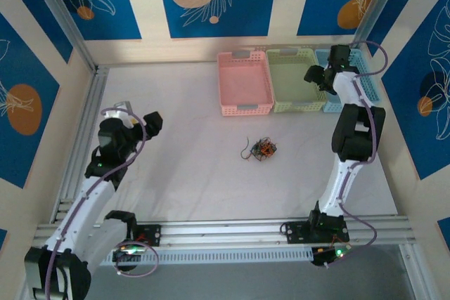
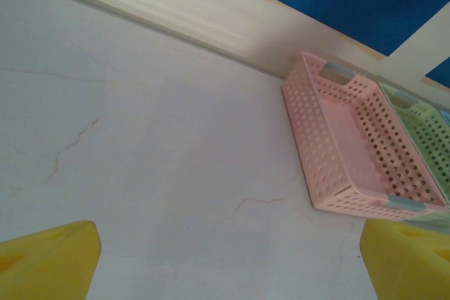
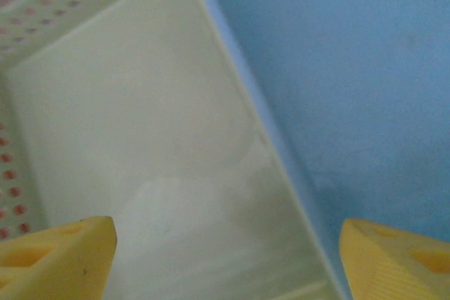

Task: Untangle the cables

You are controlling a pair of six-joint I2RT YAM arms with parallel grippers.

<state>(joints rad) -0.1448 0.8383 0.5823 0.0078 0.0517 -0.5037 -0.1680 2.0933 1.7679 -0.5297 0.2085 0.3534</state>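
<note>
Showing overhead: cables (image 1: 264, 150) in 1 tangle

You have no text, label, brand or number to read here; the blue wall panels (image 1: 214, 1) carry only leaf and circle drawings.

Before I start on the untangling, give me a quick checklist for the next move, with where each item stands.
1. Left hand open, empty: ok.
2. Right hand open, empty: ok.
3. Thin dark and orange-red cables lying free on the white table: ok.
4. Cables separated: not ok, one clump.
5. Right hand near cables: not ok, it hangs over the green perforated plastic basket.
</note>
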